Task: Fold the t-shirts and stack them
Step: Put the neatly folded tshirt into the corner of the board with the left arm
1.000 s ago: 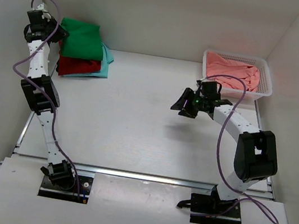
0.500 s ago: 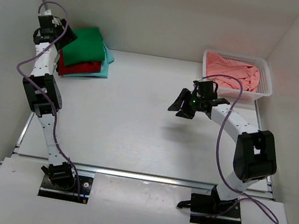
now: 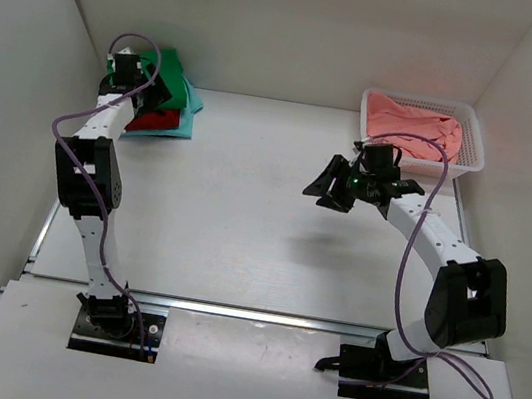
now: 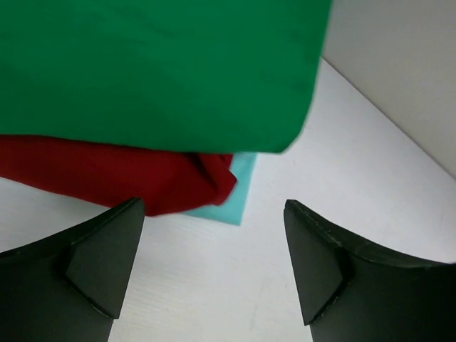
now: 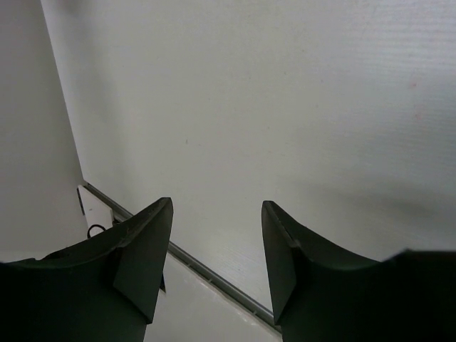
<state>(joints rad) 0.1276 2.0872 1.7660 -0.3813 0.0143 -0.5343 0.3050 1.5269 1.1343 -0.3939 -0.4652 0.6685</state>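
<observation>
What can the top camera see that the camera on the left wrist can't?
Only the top camera shows the pink t-shirt heaped in the white basket, both whole arms, and the right claw, which is open and holds nothing. Only the left wrist camera shows the left claw close up, its fingers wide apart with nothing between them. Both show the stack on the white table: the green t-shirt on top, the dark red t-shirt under it, and the turquoise t-shirt at the bottom.
</observation>
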